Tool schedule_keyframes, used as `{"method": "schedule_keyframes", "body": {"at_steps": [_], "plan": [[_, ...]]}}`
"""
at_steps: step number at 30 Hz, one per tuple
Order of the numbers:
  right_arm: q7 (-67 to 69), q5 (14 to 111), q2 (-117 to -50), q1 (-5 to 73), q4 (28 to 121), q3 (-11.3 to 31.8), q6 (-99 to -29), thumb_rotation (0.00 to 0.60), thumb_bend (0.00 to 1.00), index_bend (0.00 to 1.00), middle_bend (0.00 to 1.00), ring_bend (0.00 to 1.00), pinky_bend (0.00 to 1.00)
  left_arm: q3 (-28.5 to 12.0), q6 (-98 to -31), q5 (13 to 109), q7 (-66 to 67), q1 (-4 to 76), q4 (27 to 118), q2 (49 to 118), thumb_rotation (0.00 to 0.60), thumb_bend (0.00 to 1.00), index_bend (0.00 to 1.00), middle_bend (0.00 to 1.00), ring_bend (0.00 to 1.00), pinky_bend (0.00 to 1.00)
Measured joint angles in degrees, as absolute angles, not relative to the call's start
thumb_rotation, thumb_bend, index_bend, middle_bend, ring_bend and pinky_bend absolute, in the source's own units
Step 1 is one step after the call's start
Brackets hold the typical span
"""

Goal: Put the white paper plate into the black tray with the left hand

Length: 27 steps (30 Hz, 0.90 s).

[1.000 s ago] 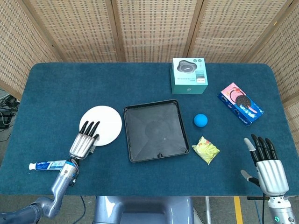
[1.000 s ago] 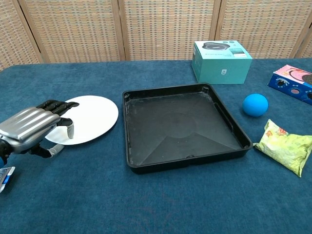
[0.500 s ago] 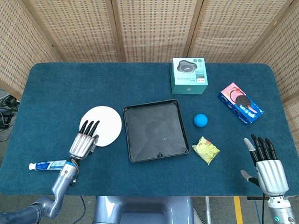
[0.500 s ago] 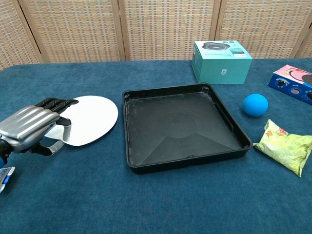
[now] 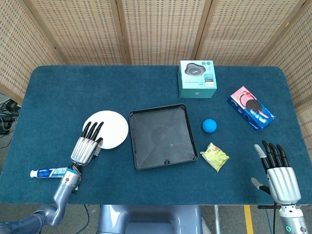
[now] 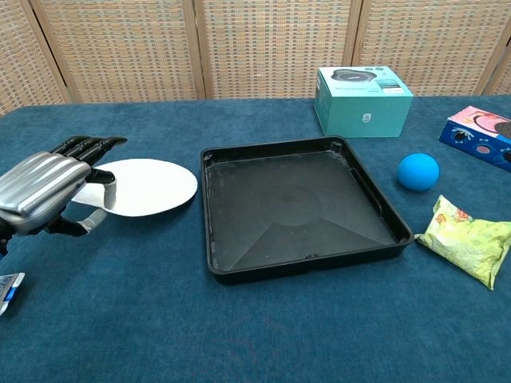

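Note:
The white paper plate (image 5: 108, 128) (image 6: 145, 187) hangs a little above the blue cloth, left of the black tray (image 5: 163, 136) (image 6: 295, 206). My left hand (image 5: 86, 146) (image 6: 49, 192) grips the plate's near left edge, fingers over the top and thumb underneath. The plate's right rim is close to the tray's left wall, apart from it. The tray lies flat at the table's middle with nothing in it. My right hand (image 5: 279, 173) hangs above the table's front right corner, fingers spread, holding nothing.
A toothpaste tube (image 5: 50, 172) lies by my left wrist. A teal box (image 5: 197, 79) stands behind the tray. A blue ball (image 5: 209, 126), a yellow snack bag (image 5: 215, 156) and a cookie box (image 5: 250, 108) lie right of the tray.
My left hand has closed on the plate's edge and lifted it off the cloth, shifting it slightly toward the tray. The right hand has not moved.

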<state>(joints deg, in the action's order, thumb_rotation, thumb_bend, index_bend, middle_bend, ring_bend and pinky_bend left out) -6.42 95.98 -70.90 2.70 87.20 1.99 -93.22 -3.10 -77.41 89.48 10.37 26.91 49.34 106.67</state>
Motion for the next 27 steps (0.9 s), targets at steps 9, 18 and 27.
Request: {"method": "schedule_keyframes", "body": {"at_steps": [9,18,27], "plan": [[-6.28,96.05,-70.85,2.66,87.21,2.03,-93.4,0.6,0.15,0.06,0.0,0.0,0.0,-3.31,-81.94,91.83,7.52,27.49,47.0,107.89,0.6,0.56,0.73,0.0,0.0,0.0],[-5.98,95.89,-70.85,2.68,86.94,2.15,-93.42,0.6,0.15,0.06,0.0,0.0,0.0,-3.56,-85.73,93.58,4.83,28.22,43.96,109.6,0.6,0.57,0.78,0.0,0.0,0.0],[-5.81,94.83,-70.97,2.79,86.55,2.46,-92.81,0.6,0.15,0.06,0.0,0.0,0.0,-3.94,-86.67,94.59,4.13,30.12,41.57,110.55,0.6,0.57,0.79,0.0,0.0,0.0]]}}
